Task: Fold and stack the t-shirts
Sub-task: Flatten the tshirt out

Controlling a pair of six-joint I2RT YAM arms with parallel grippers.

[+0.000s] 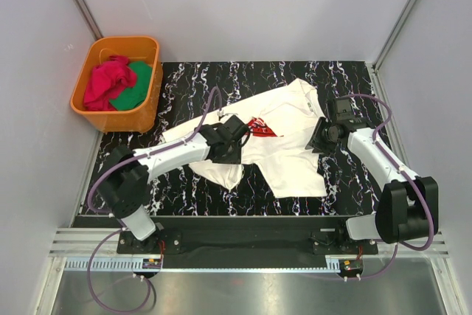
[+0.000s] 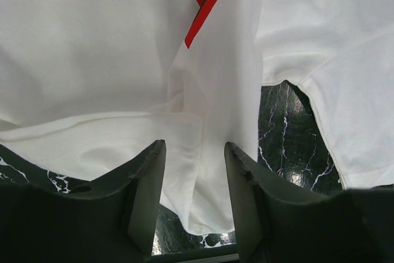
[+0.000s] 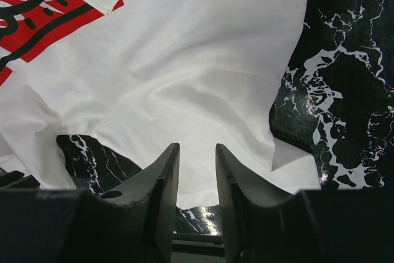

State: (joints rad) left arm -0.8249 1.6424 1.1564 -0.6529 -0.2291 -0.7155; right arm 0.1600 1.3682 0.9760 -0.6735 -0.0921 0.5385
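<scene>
A large cream-white t-shirt (image 1: 295, 153) lies spread and partly folded on the black marbled table, its red-and-black print (image 1: 262, 127) showing near the middle. My left gripper (image 1: 240, 134) sits low over the shirt's left part, just left of the print. In the left wrist view the left gripper (image 2: 194, 146) is open, and a fold of the shirt (image 2: 92, 47) runs under the gap. My right gripper (image 1: 318, 142) is at the shirt's right edge. Its wrist view shows the right gripper (image 3: 197, 147) open over the white cloth (image 3: 203, 47), gripping nothing. A red t-shirt (image 1: 107, 82) lies bunched in the tub.
An orange plastic tub (image 1: 110, 40) stands at the back left corner of the table, holding the red cloth and a green cloth (image 1: 139, 88). White walls close in the left, back and right sides. Bare marbled table (image 1: 346, 182) shows in front of and right of the shirt.
</scene>
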